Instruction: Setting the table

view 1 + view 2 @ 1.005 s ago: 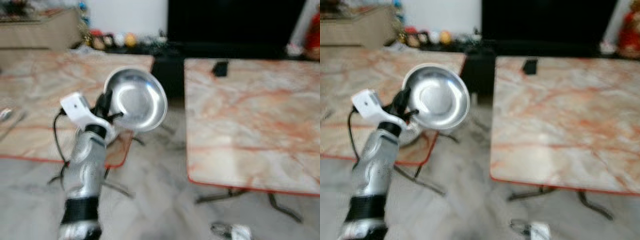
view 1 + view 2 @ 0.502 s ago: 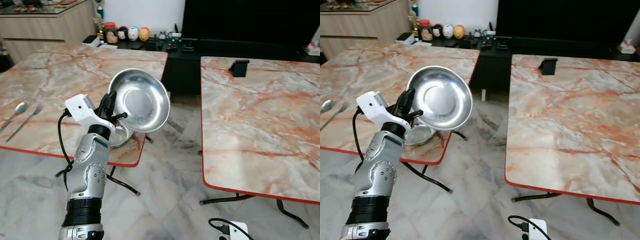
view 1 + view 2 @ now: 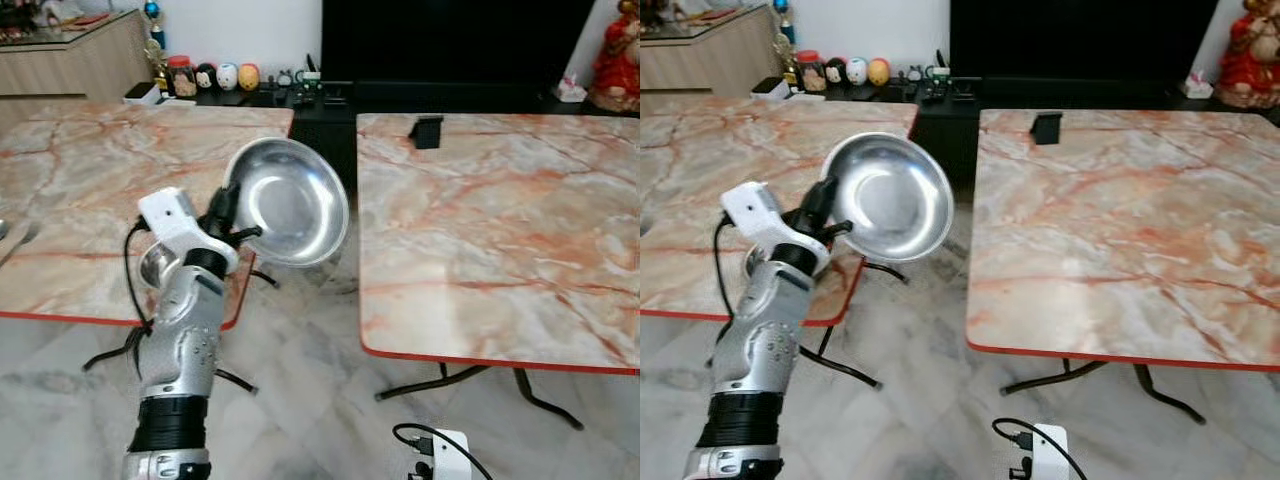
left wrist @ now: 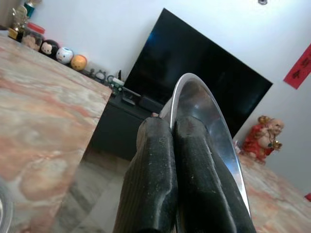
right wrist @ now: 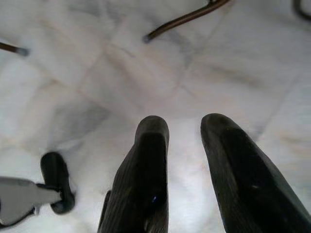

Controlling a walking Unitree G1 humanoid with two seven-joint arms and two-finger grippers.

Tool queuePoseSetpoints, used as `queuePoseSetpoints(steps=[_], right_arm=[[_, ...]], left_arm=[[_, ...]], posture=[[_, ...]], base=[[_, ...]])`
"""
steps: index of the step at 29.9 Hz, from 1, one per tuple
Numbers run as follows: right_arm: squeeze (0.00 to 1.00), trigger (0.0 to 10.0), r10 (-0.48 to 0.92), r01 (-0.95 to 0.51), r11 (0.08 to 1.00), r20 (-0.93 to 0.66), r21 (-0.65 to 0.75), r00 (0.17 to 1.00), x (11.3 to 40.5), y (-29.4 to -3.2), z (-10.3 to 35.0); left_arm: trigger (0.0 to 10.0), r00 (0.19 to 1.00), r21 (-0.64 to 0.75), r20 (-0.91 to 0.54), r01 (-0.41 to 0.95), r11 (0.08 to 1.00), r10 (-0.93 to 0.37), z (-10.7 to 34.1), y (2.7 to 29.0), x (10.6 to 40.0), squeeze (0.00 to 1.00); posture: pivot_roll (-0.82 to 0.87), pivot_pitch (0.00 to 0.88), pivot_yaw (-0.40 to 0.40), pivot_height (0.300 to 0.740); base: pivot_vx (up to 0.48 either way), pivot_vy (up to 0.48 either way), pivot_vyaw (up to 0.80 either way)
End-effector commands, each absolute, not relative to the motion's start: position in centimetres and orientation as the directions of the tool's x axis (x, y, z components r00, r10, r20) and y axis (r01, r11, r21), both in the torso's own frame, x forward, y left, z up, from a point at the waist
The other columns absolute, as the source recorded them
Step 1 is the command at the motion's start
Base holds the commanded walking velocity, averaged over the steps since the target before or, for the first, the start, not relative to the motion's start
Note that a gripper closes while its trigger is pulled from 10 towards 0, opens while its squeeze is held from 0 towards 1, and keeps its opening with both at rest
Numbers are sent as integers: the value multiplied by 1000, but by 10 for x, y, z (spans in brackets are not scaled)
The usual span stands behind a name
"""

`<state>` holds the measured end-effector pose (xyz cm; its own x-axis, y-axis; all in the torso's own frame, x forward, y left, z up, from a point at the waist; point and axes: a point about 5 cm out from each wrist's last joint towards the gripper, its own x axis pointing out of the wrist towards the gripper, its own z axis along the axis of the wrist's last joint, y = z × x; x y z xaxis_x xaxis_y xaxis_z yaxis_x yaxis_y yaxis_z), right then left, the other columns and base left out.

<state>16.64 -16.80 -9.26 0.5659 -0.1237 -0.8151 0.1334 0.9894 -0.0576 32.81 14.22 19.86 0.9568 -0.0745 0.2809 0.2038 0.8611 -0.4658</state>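
Left fingers [image 4: 167, 160] pinch the steel bowl's [image 3: 290, 200] rim — held tilted.

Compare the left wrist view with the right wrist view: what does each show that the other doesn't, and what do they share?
Left wrist view alone: the left gripper shut on the rim of a steel bowl, a marble table, a black TV and a red figurine.

Right wrist view alone: the right gripper open over marble floor, with a table leg above it.

Both: two black fingers in the foreground.
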Motion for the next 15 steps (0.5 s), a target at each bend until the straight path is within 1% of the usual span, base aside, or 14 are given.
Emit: queuePoseSetpoints(steps=[1,3,5,8,10,15], right_arm=[[0,10000,-91,100,994,-807,-39,583,178,-154,-89],[0,10000,-88,101,994,-808,-35,583,179,-150,-88],[0,10000,-84,111,994,-807,-22,584,182,-144,-87],[0,10000,-81,108,994,-808,-21,584,183,-142,-87],[0,10000,-99,131,991,-812,-28,575,172,-155,-91],[0,10000,-107,145,989,-813,-28,573,169,-159,-92]], left_arm=[[10000,953,-449,298,184,875,-47,203,152,327,0],[10000,953,-449,298,185,874,-48,203,152,327,0],[10000,953,-448,298,186,874,-49,203,152,326,0],[10000,953,-448,298,186,874,-50,203,152,326,0],[10000,953,-449,299,187,874,-50,203,151,326,0],[10000,953,-449,299,190,873,-54,202,151,325,0]], posture=[[65,0,-12,740],[65,0,-12,740],[62,0,-11,740],[62,0,-13,740],[62,0,-14,740],[62,0,-15,740]], base=[[0,-382,575],[0,-382,556],[0,-379,0],[0,-381,0],[0,-379,0],[0,-379,0]])
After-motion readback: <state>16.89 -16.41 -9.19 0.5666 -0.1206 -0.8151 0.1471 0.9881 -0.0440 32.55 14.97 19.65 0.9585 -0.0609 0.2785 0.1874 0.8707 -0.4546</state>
